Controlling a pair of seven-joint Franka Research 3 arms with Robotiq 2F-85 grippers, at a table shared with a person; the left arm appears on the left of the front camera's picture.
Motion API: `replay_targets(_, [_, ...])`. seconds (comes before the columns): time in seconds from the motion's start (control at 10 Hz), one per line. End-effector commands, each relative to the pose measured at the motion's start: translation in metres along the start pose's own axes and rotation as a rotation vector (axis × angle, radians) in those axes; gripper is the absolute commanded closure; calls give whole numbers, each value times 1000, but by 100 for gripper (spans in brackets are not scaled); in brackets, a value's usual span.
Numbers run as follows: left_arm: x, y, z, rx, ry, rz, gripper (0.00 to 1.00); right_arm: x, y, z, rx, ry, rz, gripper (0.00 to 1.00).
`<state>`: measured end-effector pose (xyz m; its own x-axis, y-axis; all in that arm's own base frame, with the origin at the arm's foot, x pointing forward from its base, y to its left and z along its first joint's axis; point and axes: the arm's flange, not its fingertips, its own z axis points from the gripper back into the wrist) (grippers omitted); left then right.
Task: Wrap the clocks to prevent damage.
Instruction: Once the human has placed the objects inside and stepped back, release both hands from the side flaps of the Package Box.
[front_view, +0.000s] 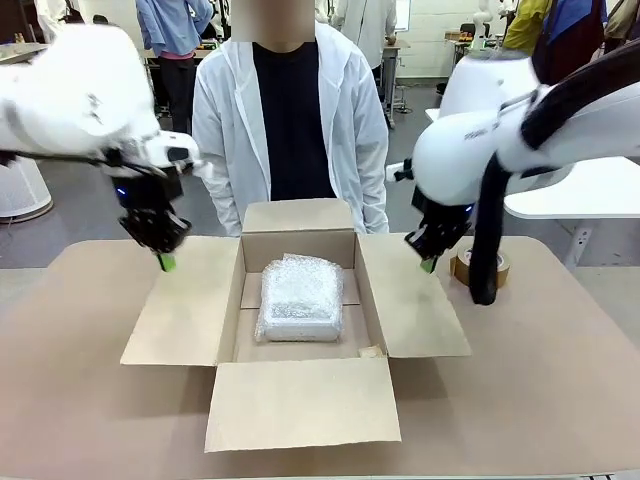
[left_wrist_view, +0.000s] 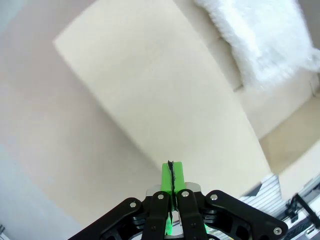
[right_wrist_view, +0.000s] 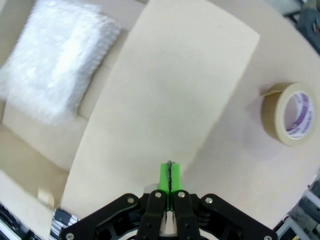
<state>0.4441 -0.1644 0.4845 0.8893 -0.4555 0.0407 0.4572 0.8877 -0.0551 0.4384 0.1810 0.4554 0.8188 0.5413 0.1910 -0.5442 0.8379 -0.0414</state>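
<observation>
The clocks (front_view: 299, 298) lie as one bubble-wrapped, whitish bundle on the floor of the open brown carton (front_view: 180, 310) in mid-table. The same clocks bundle (left_wrist_view: 260, 37) fills the upper right of the left wrist view, and the clocks bundle (right_wrist_view: 55, 62) sits upper left in the right wrist view. My left gripper (front_view: 166, 262) hovers shut over the carton's left flap (left_wrist_view: 160, 95), holding nothing. Above the right flap (right_wrist_view: 165, 100), my right gripper (front_view: 428, 265) is shut too, green pads pressed together and empty.
A roll of brown tape (front_view: 480, 266) lies on the table right of the carton, also seen as the tape roll (right_wrist_view: 291, 114). A person in a white coat (front_view: 295, 110) stands at the far edge behind the carton. The front flap (front_view: 300, 400) lies flat toward me.
</observation>
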Motion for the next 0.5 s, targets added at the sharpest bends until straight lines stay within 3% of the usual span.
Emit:
replay_targets(0.0, [-46,11,27,-33,-36,-74,100,-38,-11,49,67,-55,81,99])
replay_targets(0.2, [-75,22,49,-70,-102,-165,100,-66,-24,93,165,-177,179,99])
replay_targets(0.4, [-85,23,52,-63,-139,-151,100,-73,-32,100,138,-189,128,99])
